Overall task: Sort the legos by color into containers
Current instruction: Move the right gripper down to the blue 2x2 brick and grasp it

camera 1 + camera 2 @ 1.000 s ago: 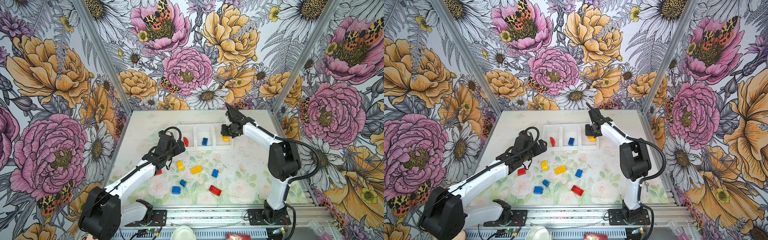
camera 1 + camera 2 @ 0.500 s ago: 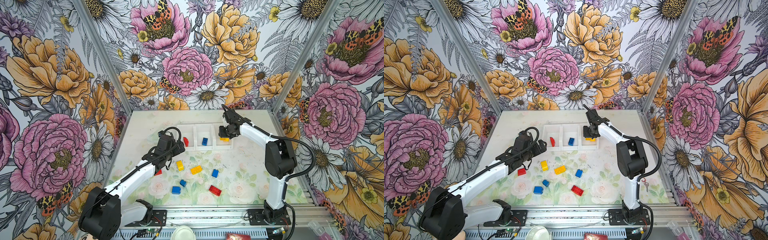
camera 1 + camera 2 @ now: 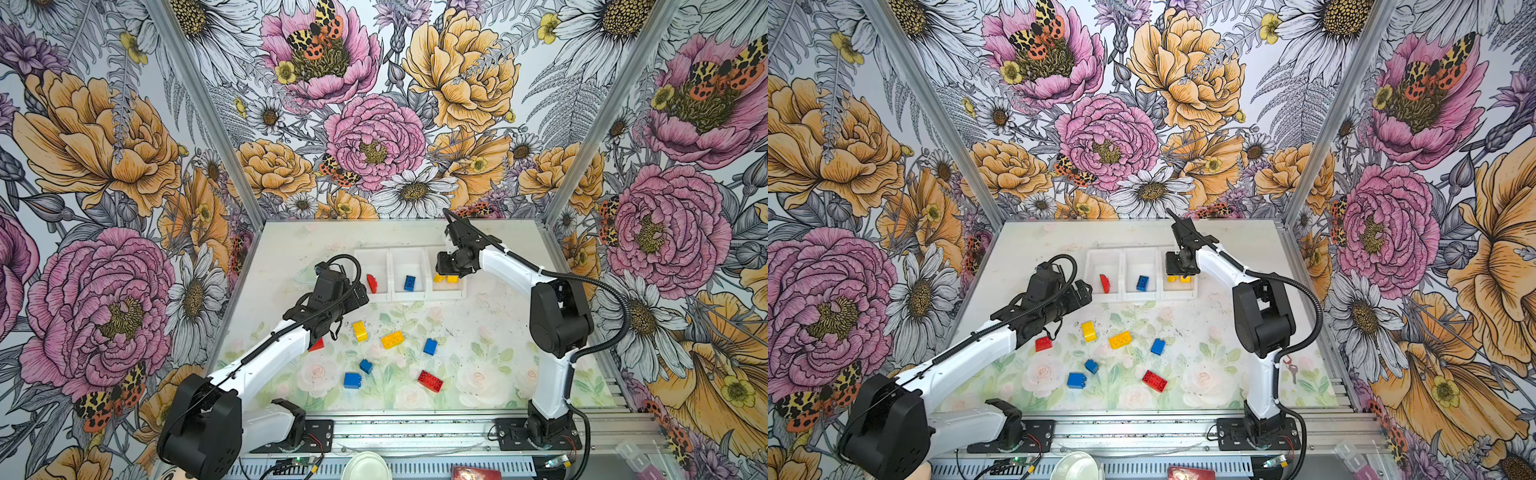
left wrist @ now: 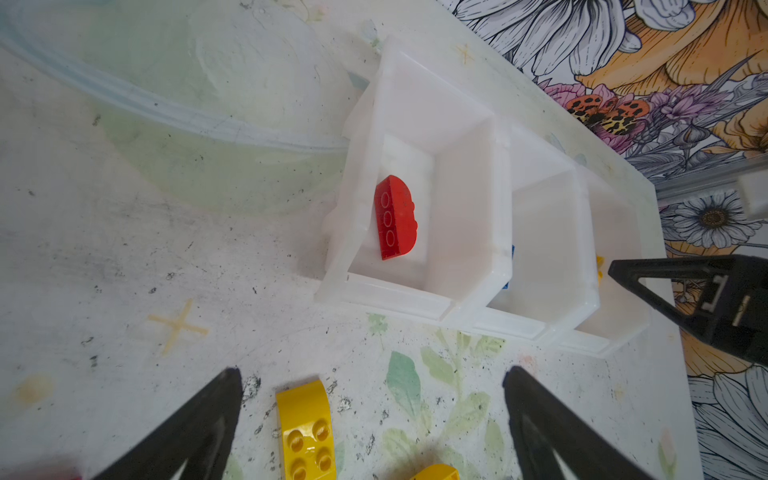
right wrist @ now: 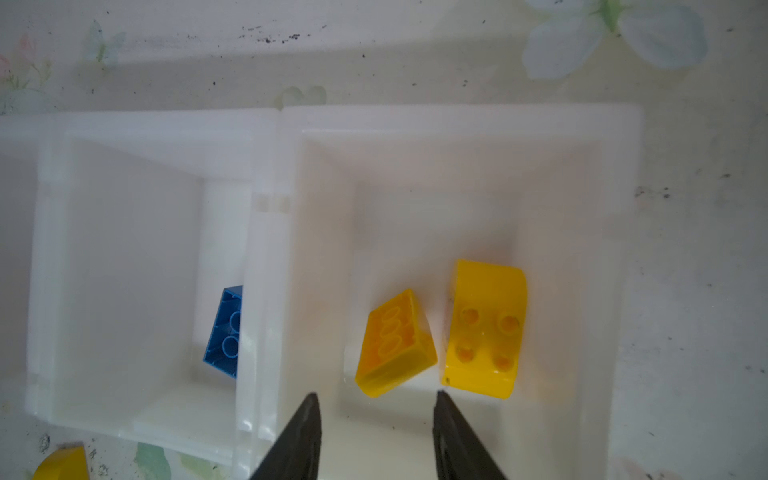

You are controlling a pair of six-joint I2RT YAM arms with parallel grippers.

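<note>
Right wrist view alone shows right jaws parted over yellow legos (image 5: 484, 328); left jaws wide.

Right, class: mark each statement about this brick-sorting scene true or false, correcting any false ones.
1. The middle bin holds a blue brick. True.
2. The right gripper grips a yellow brick. False: its jaws stand apart, empty, above two yellow bricks.
3. The left gripper is open. True.
4. No red bricks lie on the table. False: two red bricks lie there.
</note>
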